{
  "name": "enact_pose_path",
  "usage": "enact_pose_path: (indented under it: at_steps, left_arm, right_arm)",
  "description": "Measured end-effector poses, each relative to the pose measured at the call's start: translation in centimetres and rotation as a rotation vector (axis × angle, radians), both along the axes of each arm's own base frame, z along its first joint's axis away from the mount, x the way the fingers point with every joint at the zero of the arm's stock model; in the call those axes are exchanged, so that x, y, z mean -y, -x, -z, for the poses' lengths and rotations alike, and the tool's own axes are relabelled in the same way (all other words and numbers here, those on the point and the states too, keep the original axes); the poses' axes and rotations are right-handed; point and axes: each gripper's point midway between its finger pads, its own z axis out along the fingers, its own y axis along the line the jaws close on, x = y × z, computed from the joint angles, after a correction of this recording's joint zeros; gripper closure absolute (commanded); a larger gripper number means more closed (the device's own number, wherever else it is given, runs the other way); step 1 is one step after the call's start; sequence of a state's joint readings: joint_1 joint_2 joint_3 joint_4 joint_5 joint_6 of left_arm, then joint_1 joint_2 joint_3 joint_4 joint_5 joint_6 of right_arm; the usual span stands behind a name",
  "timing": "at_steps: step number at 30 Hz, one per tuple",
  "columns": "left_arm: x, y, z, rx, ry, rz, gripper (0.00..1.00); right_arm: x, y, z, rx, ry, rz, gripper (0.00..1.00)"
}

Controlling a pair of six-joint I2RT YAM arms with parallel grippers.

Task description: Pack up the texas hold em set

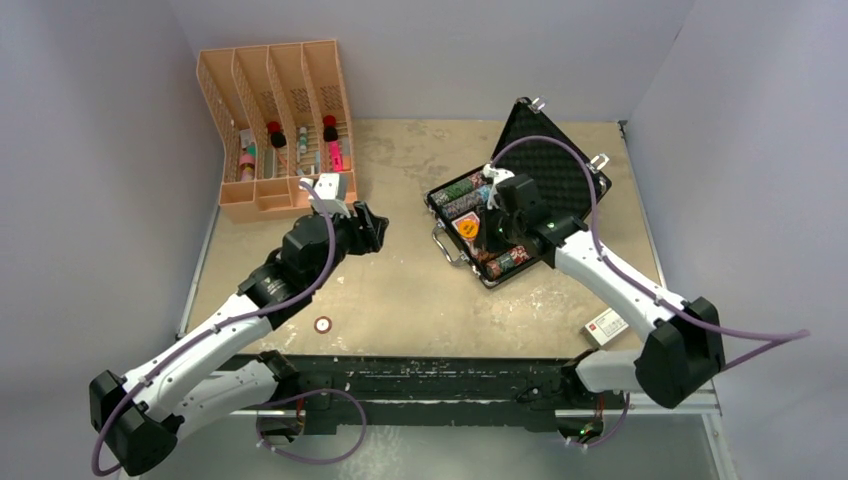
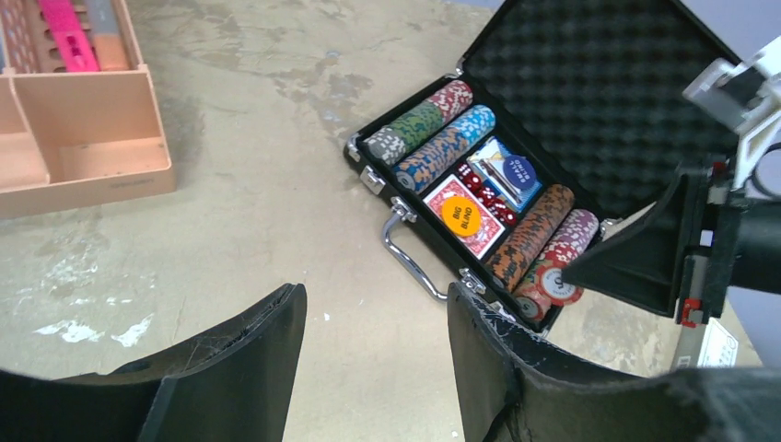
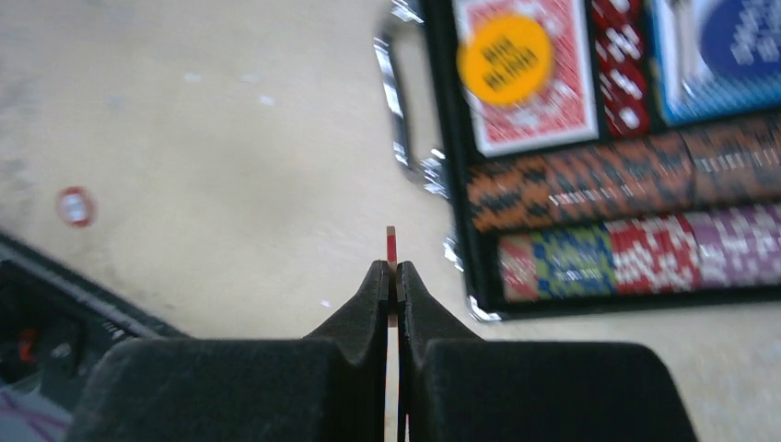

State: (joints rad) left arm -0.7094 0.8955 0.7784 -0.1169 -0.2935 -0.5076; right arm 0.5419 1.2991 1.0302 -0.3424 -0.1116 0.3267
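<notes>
Left gripper (image 2: 376,313) spread, empty. A loose chip (image 1: 322,325) lies flat on the table (image 1: 420,290) near it — thin, stiff, slick, likely best pinched across its rim. Right gripper (image 3: 394,276) pinches a second chip (image 3: 391,247) edgewise by the open briefcase (image 2: 589,83).

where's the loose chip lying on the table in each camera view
Top external: the loose chip sits low in the picture, left of centre.
Left wrist: not in it.
Right wrist: far left, about mid-height, blurred.
Shared landmark: the case's silver handle shows in all three views.
</notes>
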Motion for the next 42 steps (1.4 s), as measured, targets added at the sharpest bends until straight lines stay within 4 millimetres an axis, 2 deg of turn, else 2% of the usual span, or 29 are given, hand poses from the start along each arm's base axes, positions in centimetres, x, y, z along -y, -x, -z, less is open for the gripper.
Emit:
enact_pose_path:
  at_steps: [3, 6, 8, 15, 22, 24, 26, 28, 30, 33, 39, 42]
  left_arm:
    - [-0.4, -0.2, 0.6, -0.016, -0.015, -0.025, 0.43]
    - [-0.3, -0.2, 0.9, -0.028, -0.026, -0.025, 0.44]
    - [-0.3, -0.3, 1.0, -0.031, -0.028, -0.025, 0.44]
    - [-0.2, -0.3, 0.7, -0.03, -0.028, -0.025, 0.44]
    - [-0.2, -0.3, 0.8, -0.031, -0.029, -0.024, 0.44]
    - [-0.2, -0.3, 0.8, -0.032, -0.029, -0.024, 0.44]
    - [-0.2, -0.3, 0.8, -0.032, -0.029, -0.024, 0.44]
    - [-0.2, -0.3, 0.6, -0.03, -0.028, -0.024, 0.44]
    - [-0.2, -0.4, 0.4, -0.027, -0.026, -0.025, 0.43]
    - [-0.2, -0.4, 0.0, -0.022, -0.022, -0.027, 0.44]
    - [-1.8, -0.8, -1.8, 0.0, -0.035, -0.103, 0.43]
    - [-3.5, -0.7, -4.1, 0.04, -0.028, -0.177, 0.43]
  right_arm:
    - [2.4, 0.2, 3.0, -0.104, 0.134, 0.108, 1.0]
    - [3.8, 0.6, 5.8, -0.191, 0.234, 0.16, 1.0]
    - [4.4, 1.1, 7.0, -0.233, 0.278, 0.172, 1.0]
    - [5.2, 1.1, 7.4, -0.24, 0.329, 0.178, 1.0]
    - [5.2, 0.4, 8.4, -0.243, 0.385, 0.135, 0.95]
    - [5.3, 0.4, 8.7, -0.248, 0.4, 0.119, 0.9]
    - [5.3, 0.4, 9.0, -0.251, 0.411, 0.108, 0.79]
    - [5.5, 0.4, 9.0, -0.249, 0.425, 0.103, 0.69]
    - [5.5, 0.4, 8.9, -0.244, 0.435, 0.097, 0.64]
    - [5.3, 0.0, 8.2, -0.226, 0.43, 0.095, 0.62]
    - [3.8, -1.2, 4.7, -0.132, 0.365, 0.091, 0.58]
    - [2.4, -1.7, 2.8, -0.076, 0.328, 0.076, 0.55]
